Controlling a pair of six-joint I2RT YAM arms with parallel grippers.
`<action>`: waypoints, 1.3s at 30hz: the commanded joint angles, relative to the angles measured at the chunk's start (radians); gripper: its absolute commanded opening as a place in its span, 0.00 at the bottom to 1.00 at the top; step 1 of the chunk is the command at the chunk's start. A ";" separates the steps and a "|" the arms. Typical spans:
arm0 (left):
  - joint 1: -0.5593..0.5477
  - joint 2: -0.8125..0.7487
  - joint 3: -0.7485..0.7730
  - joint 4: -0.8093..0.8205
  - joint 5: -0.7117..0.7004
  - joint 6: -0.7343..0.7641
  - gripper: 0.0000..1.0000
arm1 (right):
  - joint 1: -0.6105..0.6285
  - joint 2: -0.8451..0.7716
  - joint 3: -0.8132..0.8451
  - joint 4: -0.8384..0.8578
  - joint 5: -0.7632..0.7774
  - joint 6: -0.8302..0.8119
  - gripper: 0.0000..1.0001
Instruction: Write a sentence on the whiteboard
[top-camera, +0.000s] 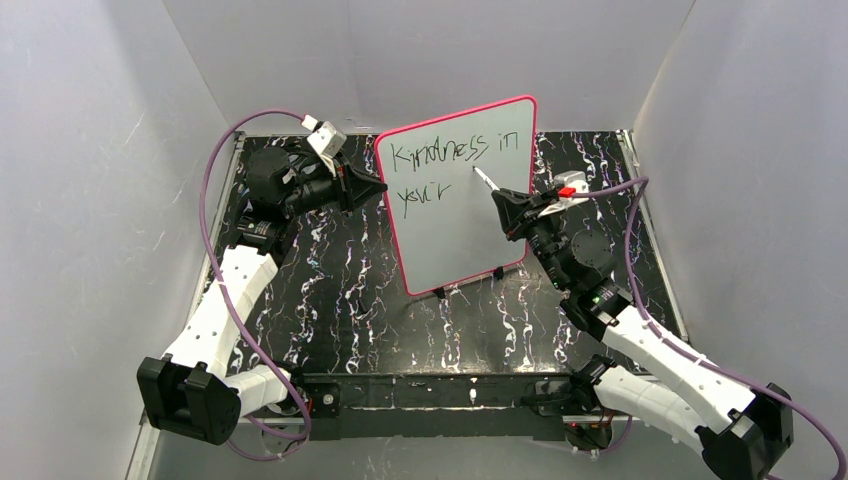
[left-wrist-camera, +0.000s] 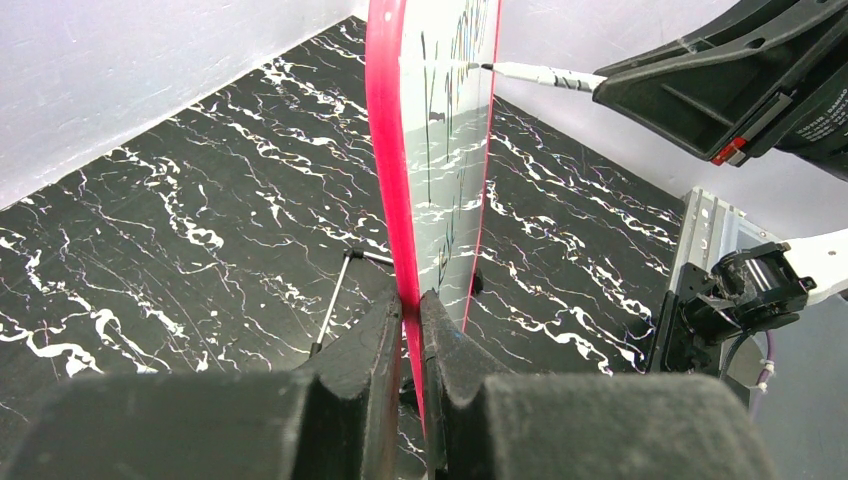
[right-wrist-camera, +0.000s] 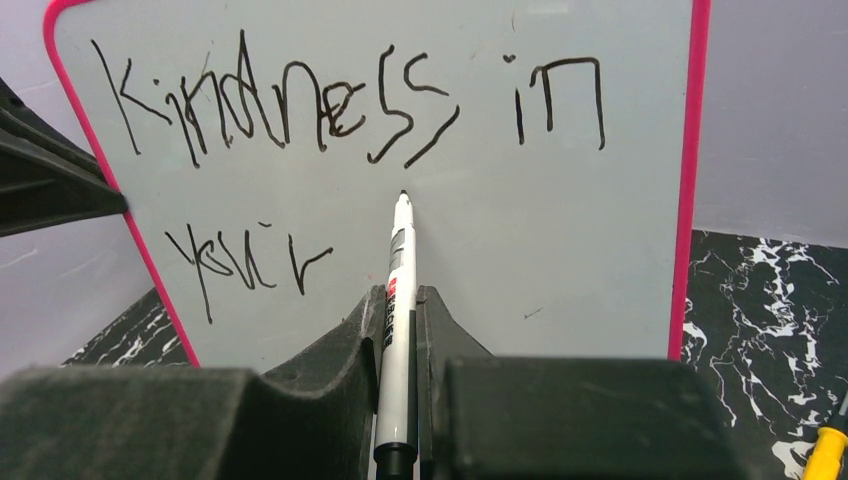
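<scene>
The whiteboard (top-camera: 470, 215) stands upright mid-table with a pink-red frame and black feet. It also shows edge-on in the left wrist view (left-wrist-camera: 385, 150) and face-on in the right wrist view (right-wrist-camera: 560, 250). The sentence (top-camera: 440, 155) reads "Kindness in" with "your" below it (right-wrist-camera: 245, 260). My left gripper (top-camera: 378, 187) is shut on the board's left frame edge (left-wrist-camera: 411, 300). My right gripper (top-camera: 500, 200) is shut on a white marker (right-wrist-camera: 400, 300). The marker's tip (right-wrist-camera: 403, 194) points at the board right of "your", at or just off the surface.
The table (top-camera: 350, 290) is black marble-patterned, walled in by grey panels. The board's thin metal prop leg (left-wrist-camera: 335, 300) rests on the table behind it. A yellow object (right-wrist-camera: 825, 450) shows at the lower right of the right wrist view.
</scene>
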 joint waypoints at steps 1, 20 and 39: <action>-0.012 -0.008 -0.016 -0.038 0.041 0.008 0.00 | -0.017 0.006 0.053 0.091 -0.035 0.012 0.01; -0.012 -0.011 -0.013 -0.038 0.045 0.004 0.00 | -0.024 -0.068 -0.084 -0.069 -0.044 0.141 0.01; -0.011 -0.009 -0.012 -0.038 0.045 0.004 0.00 | -0.024 -0.067 -0.019 -0.024 -0.055 0.128 0.01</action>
